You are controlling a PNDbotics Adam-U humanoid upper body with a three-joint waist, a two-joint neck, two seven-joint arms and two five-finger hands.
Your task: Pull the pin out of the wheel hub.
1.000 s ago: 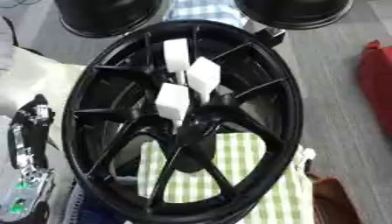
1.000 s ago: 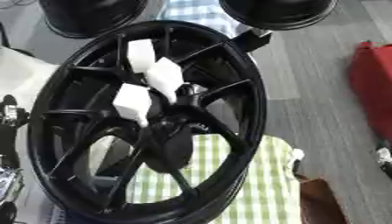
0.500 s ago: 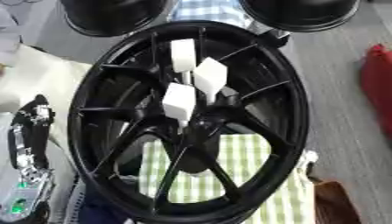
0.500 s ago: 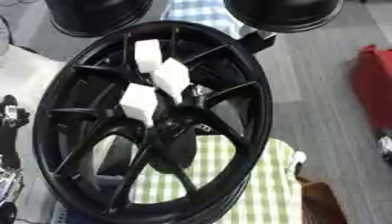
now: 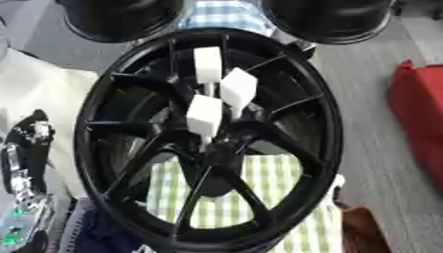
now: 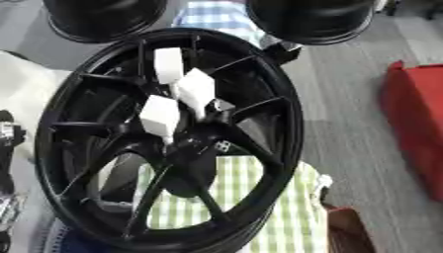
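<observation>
A black spoked wheel hub [image 5: 322,113] stands tilted in the middle of both eye views. Three pins with white block heads stick out of its centre: one at the top [image 5: 207,64], one to the right [image 5: 238,89] and one lower left [image 5: 205,116]. Their thin stems run down toward the hub's middle [image 5: 212,153]. My left hand [image 5: 33,136], black with silver parts, shows at the lower left edge, apart from the wheel. Its fingers are too indistinct to read. My right hand is in neither view.
Two more black wheels [image 5: 121,17] [image 5: 333,17] stand behind the hub. A green checked cloth [image 5: 259,183] lies under it. A red object [image 5: 424,123] is at the right, a white cloth [image 5: 34,94] at the left, and a brown thing [image 5: 359,232] at the lower right.
The whole picture has shifted slightly, so the camera has moved. The wheel hub, the three pins and my left hand keep their places relative to each other.
</observation>
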